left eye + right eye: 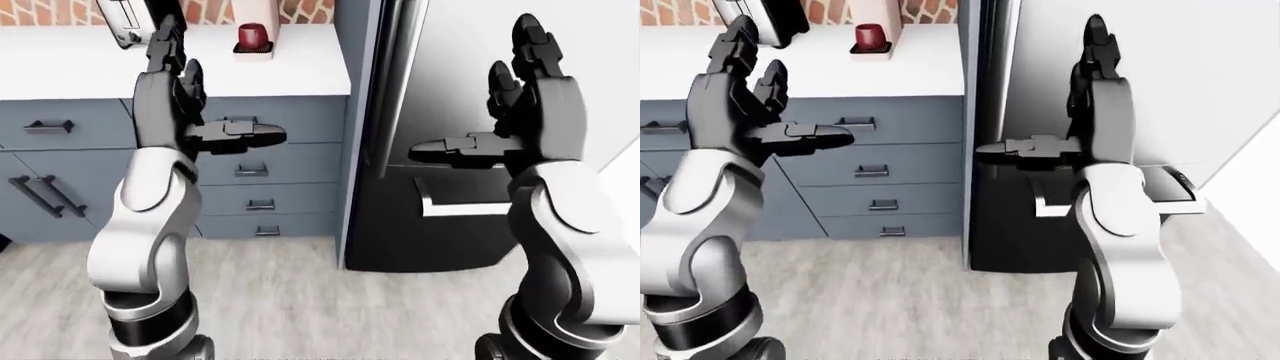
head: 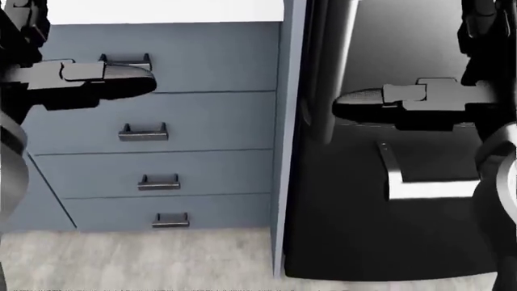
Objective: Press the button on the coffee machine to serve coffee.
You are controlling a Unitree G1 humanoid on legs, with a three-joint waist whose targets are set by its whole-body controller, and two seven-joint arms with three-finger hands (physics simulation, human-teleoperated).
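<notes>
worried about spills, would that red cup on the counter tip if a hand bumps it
The red cup looks small and probably light, so a knock could likely slide or tip it. It stands upright on a dark tray, which may catch its base. Both hands are open, well short of it.

Even, bright sim lighting w/ soft shadows, slight blur throughout, pale glare on fridge (image 1: 480,67) door.

No text, label, brand, number or sign can be read in any of the three views. The coffee machine (image 1: 255,26) at the top of the left-eye view shows no legible marking, and neither do the drawer fronts (image 2: 153,115) or the refrigerator (image 1: 500,90).
</notes>
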